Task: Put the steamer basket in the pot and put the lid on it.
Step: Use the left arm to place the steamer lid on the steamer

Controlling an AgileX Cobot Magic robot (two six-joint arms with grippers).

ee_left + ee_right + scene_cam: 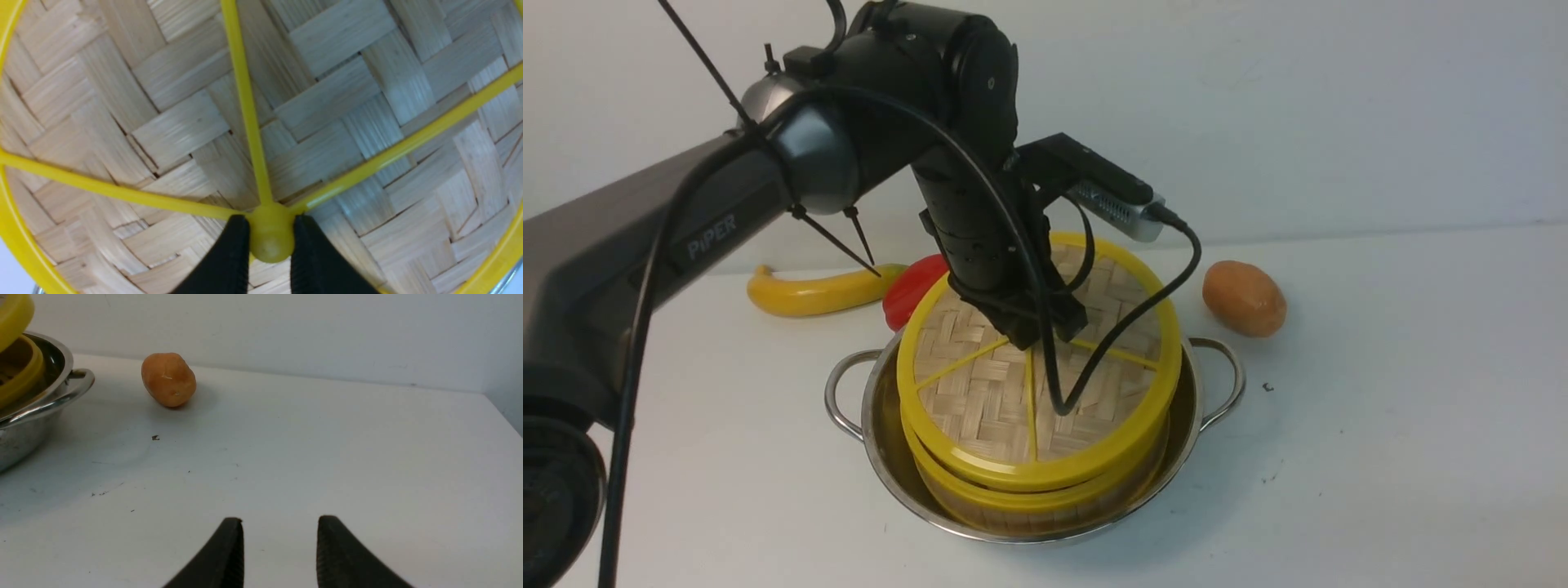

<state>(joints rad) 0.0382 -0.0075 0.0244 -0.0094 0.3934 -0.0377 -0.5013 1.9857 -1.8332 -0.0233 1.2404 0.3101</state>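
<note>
Basket's in, that part looks done: the steamer basket [1013, 513] sits down inside the pot [1186, 408], steel rim showing all round it. Now the lid [980, 392]. My left gripper [270, 223] is clamped tight on the little yellow knob [271, 241] at the lid's centre, one black finger on each side of it, and I'm holding the lid right over the basket. It isn't flat, though. From the front, the twelve o'clock edge rides high while the six o'clock edge is down by the basket's yellow rim; touching or just above it, I can't tell. So what's left, as I judge it, is to level the lid, settle it on the rim all the way round, and let go. My right gripper [280, 531] hangs over the bare table [1380, 425] well off to the side, jaws apart, nothing in them. The potato [1244, 298] lies at about two o'clock from the pot, and the banana [800, 294] and red pepper [907, 298] at about eleven, all outside it.
</note>
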